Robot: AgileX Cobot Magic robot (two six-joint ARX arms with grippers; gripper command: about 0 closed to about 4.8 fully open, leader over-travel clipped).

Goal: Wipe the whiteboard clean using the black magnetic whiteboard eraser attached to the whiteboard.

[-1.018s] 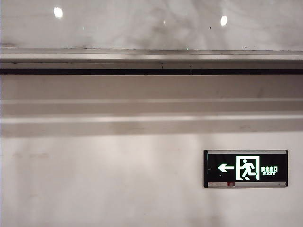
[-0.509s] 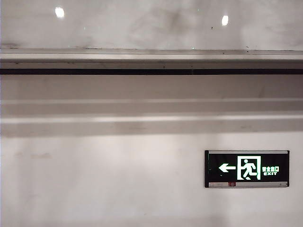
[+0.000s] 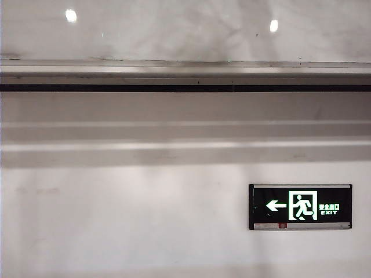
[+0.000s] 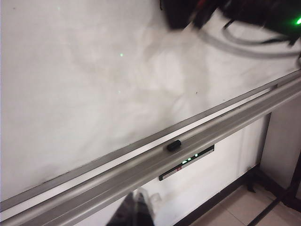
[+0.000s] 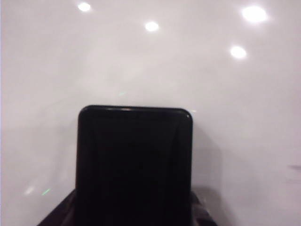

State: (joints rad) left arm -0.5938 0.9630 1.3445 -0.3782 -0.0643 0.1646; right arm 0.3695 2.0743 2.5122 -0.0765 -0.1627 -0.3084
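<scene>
The whiteboard [image 3: 174, 29] is a glossy white panel with faint grey smudges, edged below by a silver tray [image 3: 185, 72]. Neither gripper shows in the exterior view. In the right wrist view the black eraser [image 5: 135, 160] fills the lower middle, flat against the whiteboard [image 5: 221, 103]. My right gripper [image 5: 134, 213] is shut on it, a finger [image 5: 203, 212] showing at each side. In the left wrist view the right arm [image 4: 244, 12] is a dark blur high on the whiteboard [image 4: 94, 94]. My left gripper [image 4: 136, 210] hangs shut and empty below the tray [image 4: 141, 165].
A black exit sign [image 3: 300, 207] with a green figure hangs on the wall under the tray, also seen as the exit sign [image 4: 186, 162] in the left wrist view. A small black piece [image 4: 174, 145] lies in the tray. Tiled floor [image 4: 244, 207] lies beneath.
In the exterior view the faint dark shadow on the whiteboard's lower strip has drifted to the right. The tray, wall and exit sign look the same.
</scene>
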